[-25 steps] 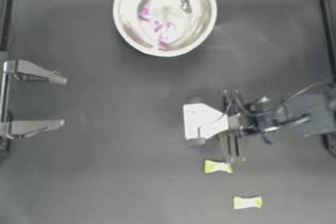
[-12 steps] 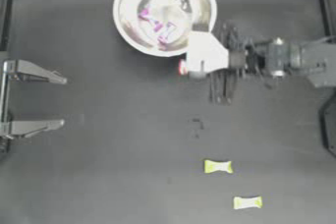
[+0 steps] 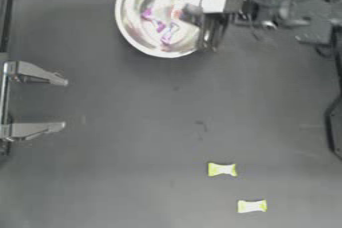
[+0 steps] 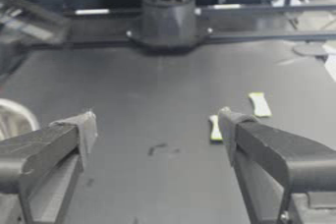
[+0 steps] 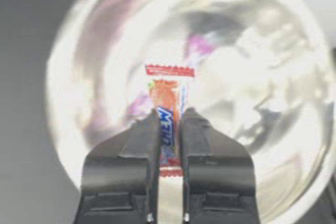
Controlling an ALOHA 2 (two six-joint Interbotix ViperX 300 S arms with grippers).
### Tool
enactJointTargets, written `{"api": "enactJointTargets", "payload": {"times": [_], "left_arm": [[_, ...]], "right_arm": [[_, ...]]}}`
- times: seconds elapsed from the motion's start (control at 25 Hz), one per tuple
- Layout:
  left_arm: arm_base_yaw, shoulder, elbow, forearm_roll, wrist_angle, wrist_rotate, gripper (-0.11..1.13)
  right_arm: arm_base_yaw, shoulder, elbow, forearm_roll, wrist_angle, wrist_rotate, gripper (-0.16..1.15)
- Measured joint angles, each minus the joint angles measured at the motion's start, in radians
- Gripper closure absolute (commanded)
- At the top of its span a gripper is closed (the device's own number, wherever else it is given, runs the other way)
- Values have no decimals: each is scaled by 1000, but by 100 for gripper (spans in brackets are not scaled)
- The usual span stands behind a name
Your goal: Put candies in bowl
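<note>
Holding my right gripper above the large round shiny silvery bowl, I have its two dark jaws pressed tight on the red-and-white wrapped candy, which stands upright between them with one twisted end sticking out past the fingertips. Seen from above, my right gripper sits over the bowl's right rim, my arm reaching in from the right along the far edge of the table. Two purple-pink wrapped candies lie inside the bowl, and in my right wrist view their purple glints show on the reflective wall, though I cannot separate candy from reflection there.

Two yellow-green wrapped candies rest on the dark matte table, well apart from the bowl toward the near edge: one nearer the middle, the other just beyond it, close to the near edge. The surface between them and the bowl is open.

My left gripper is parked at the left edge with its jaws spread wide and nothing between them; its wrist view shows both yellow-green candies across the table
</note>
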Motion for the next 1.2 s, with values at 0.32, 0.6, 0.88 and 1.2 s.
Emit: {"api": "enactJointTargets", "payload": {"times": [0.32,0.6,0.88,1.2], "left_arm": [[2,-2,12,-15,-2,0,-1],[8,-2,26,-25,-2,0,-1],[9,-2,28,-26,-3,0,-1],[9,-3,26,-26,-3,0,-1]], "right_arm": [[-63,181,-126,-2,-51,0,62],[-60,239,-172,-11,-32,0,33],[-51,239,-181,-17,-5,0,-3],[0,193,-184,-29,95,-5,-3]]}}
